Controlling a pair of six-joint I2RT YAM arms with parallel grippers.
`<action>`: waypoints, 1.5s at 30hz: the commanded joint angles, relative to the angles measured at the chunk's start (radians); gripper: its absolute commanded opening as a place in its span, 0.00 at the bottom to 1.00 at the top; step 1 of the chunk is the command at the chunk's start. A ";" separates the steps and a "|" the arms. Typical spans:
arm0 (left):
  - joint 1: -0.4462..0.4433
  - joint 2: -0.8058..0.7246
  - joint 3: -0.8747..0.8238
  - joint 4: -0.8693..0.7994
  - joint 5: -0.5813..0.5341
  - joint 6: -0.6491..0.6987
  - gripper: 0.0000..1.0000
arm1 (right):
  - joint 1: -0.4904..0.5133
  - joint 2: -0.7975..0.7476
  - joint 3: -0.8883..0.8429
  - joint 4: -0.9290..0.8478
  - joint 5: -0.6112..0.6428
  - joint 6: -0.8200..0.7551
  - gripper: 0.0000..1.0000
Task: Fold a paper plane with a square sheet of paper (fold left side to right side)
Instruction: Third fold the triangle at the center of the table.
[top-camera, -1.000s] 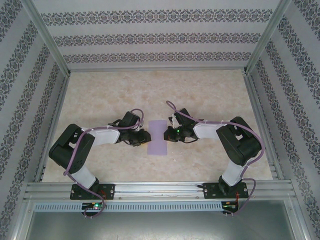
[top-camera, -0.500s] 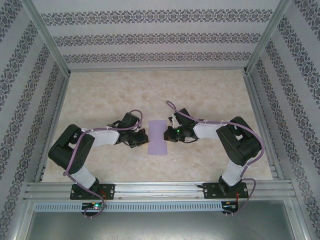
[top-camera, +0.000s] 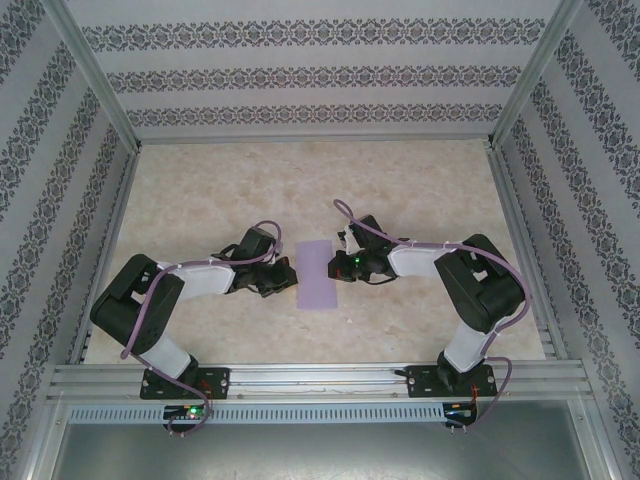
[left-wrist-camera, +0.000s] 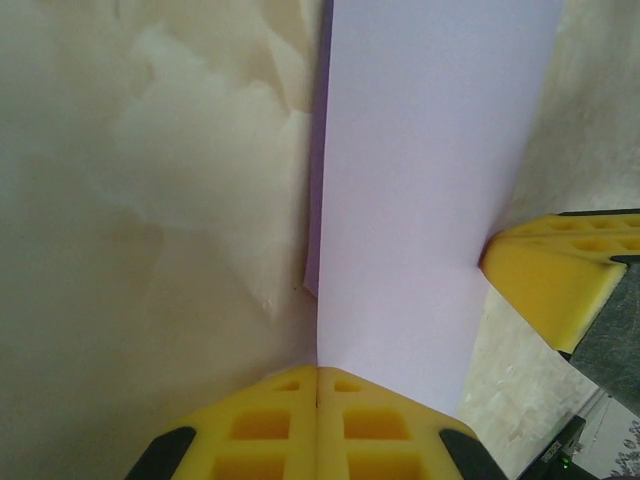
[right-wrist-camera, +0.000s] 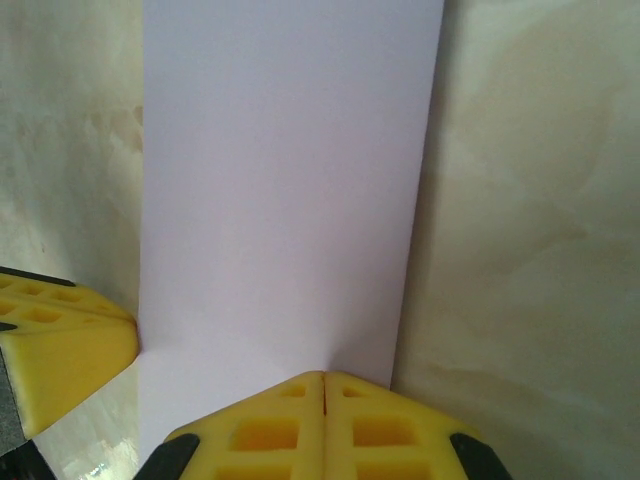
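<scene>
Marbled tabletop (top-camera: 400, 180) bears lilac paper (top-camera: 317, 274) between clenched left end effector (top-camera: 291, 280) and clenched right end effector (top-camera: 337, 267).

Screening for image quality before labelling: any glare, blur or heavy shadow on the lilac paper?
Top external: even light, paper sharp, no glare. Left wrist: tabletop soft and washed pale, a dark shaded strip along one paper edge. Right wrist: paper evenly lit, faint shadow beside its far edge.
</scene>
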 joint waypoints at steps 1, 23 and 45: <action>-0.009 -0.018 -0.018 0.037 -0.002 -0.029 0.11 | -0.009 -0.011 0.004 0.014 -0.006 -0.013 0.00; -0.019 0.079 -0.017 0.157 0.080 -0.081 0.26 | -0.008 0.002 -0.006 0.011 -0.008 -0.002 0.00; -0.027 0.026 -0.022 0.138 0.034 -0.093 0.04 | -0.010 -0.038 -0.013 0.030 -0.006 -0.013 0.00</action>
